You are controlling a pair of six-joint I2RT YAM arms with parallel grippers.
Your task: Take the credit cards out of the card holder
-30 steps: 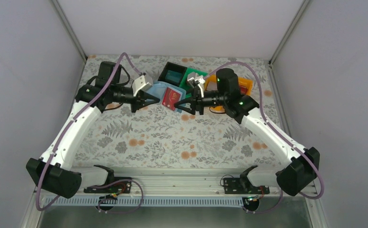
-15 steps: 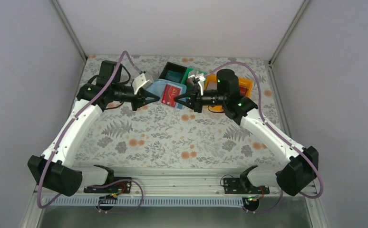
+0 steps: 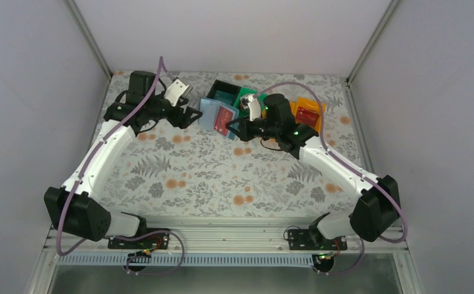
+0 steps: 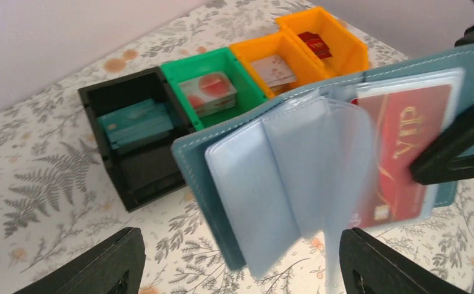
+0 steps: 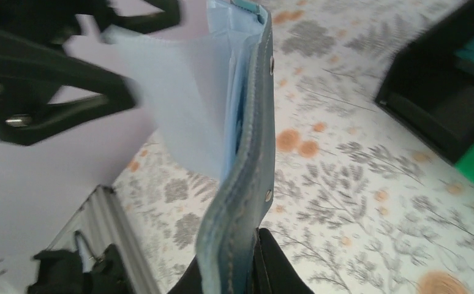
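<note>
Wallet (image 3: 213, 114) held open just in front of the black bin (image 3: 210, 93), right gripper (image 3: 230, 128) pinched on its edge, left gripper (image 3: 193, 115) spread wide and empty beside it: pulling stage, I'd say, left next needs to nip the red card (image 4: 406, 153) from its clear sleeve.

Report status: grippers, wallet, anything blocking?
Right gripper shut on card holder, held up open. Left gripper open, gripping nothing. Red card still in its pocket; loose sleeves overlap part of it.
</note>
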